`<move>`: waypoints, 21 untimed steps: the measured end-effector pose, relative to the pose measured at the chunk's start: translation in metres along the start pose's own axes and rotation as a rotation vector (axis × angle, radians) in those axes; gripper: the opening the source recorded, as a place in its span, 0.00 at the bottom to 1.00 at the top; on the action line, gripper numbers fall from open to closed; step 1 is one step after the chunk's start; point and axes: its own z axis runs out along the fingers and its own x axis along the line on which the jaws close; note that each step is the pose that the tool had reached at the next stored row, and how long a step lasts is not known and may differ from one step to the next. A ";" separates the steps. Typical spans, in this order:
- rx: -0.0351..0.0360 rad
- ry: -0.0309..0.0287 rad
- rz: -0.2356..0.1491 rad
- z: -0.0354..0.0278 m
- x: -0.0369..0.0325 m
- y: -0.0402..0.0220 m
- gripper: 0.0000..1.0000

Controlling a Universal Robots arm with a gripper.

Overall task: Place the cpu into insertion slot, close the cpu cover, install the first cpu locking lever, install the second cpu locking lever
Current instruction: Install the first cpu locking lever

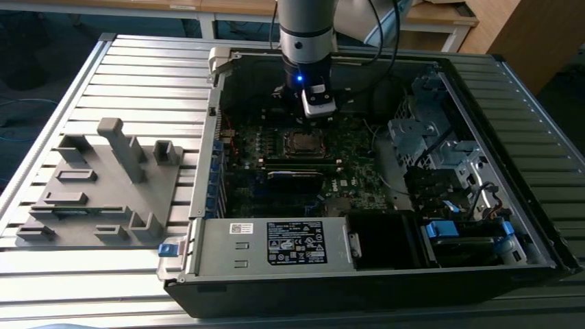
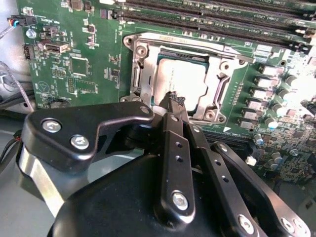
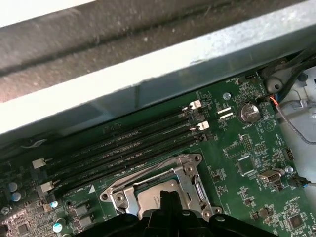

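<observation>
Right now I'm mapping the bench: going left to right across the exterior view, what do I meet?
Grey fixture tray → computer case wall → cpu in the insertion slot → drive cage.

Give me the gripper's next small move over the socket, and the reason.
Probably ease the black gripper, fingers shut, slightly down onto the far edge of the shiny square metal cpu cover. The flat silver-grey square cpu already lies seated with the cover flat around it, and the fingertips sit at that edge; contact cannot be told.

Cpu (image 3: 154, 197) under closed cpu cover (image 3: 195, 183)
</observation>
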 end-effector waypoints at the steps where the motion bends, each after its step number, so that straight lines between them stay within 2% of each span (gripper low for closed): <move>1: 0.0000 0.0000 0.000 0.0000 0.0000 0.0000 0.11; 4: 0.0003 0.0001 0.000 -0.0002 0.0000 0.0000 0.11; 11: 0.0002 0.0001 0.000 -0.0055 -0.0006 0.0003 0.11; 16: 0.0001 0.0001 0.000 -0.0055 -0.0006 0.0003 0.11; 18: 0.0014 0.0031 0.000 -0.0056 -0.0007 0.0003 0.11; 21: 0.0062 0.0142 0.000 -0.0055 -0.0006 0.0004 0.11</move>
